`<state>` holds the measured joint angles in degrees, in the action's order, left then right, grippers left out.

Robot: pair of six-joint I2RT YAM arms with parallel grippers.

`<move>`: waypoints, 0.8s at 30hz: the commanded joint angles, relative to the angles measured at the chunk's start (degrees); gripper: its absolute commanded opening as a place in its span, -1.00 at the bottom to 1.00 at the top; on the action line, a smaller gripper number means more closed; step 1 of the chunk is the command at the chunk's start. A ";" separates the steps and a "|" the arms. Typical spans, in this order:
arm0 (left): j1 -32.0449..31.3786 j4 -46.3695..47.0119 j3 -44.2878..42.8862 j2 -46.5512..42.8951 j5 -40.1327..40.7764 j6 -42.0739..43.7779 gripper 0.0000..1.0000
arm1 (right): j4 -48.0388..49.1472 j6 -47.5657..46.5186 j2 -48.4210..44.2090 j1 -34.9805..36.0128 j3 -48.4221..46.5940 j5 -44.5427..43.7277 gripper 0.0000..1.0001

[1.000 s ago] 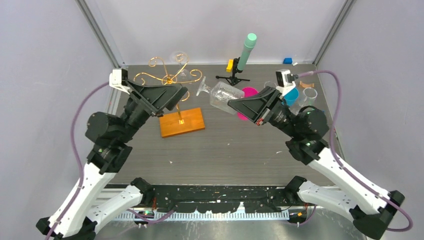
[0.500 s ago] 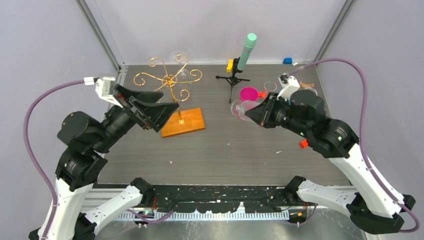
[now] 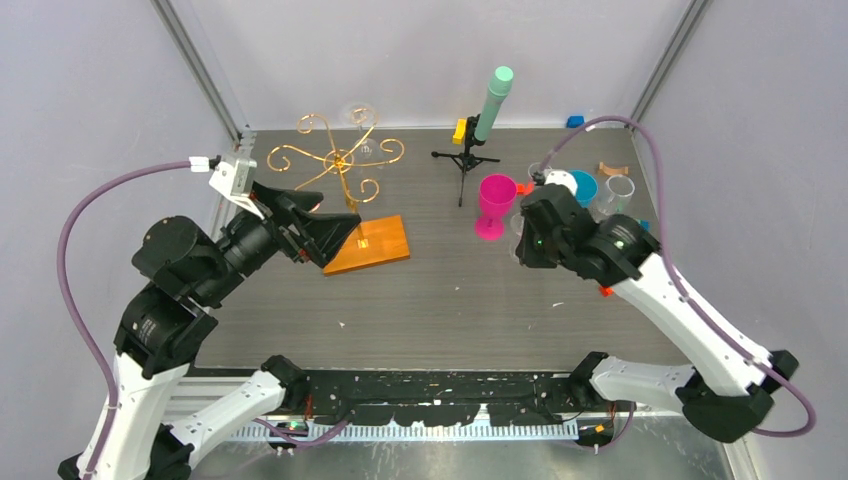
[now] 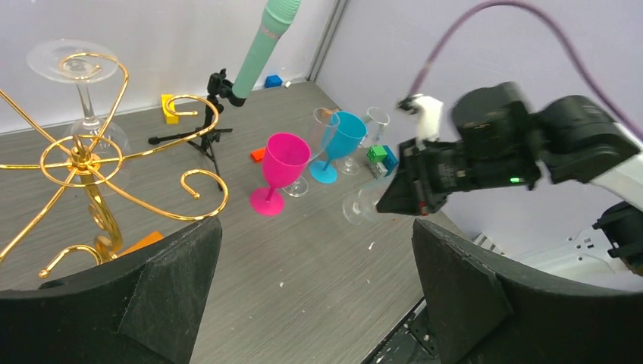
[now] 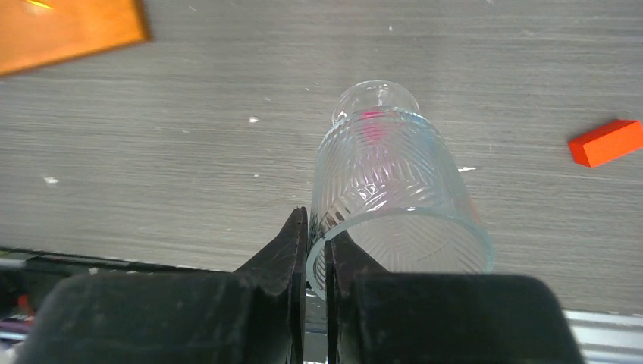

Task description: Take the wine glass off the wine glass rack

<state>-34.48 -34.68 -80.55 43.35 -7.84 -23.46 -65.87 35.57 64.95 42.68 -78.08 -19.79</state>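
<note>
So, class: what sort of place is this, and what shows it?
Most likely a robotics lab test cell. A left arm and right arm are mounted at the edge of a table boxed in by plain walls, with props: a gold glass rack and a pink goblet.

wine glass [image 5: 394, 189]: clear, ribbed chevron pattern
wine glass rack [image 3: 378, 243]: gold scrolls, orange-brown base
plastic goblet [image 3: 495, 198]: magenta
second goblet [image 3: 584, 186]: teal-blue
cylinder on tripod [image 3: 494, 100]: mint green
table [image 3: 450, 300]: grey wood grain
block [image 5: 614, 142]: orange-red
</note>
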 commanded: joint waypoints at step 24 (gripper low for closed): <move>0.03 -3.06 -1.76 2.73 1.57 4.61 0.99 | 18.58 1.55 15.87 -39.89 15.44 8.62 -0.53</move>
<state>-34.48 -38.09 -80.34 45.91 -7.49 -19.62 -50.68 37.60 80.58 4.36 -61.12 -11.55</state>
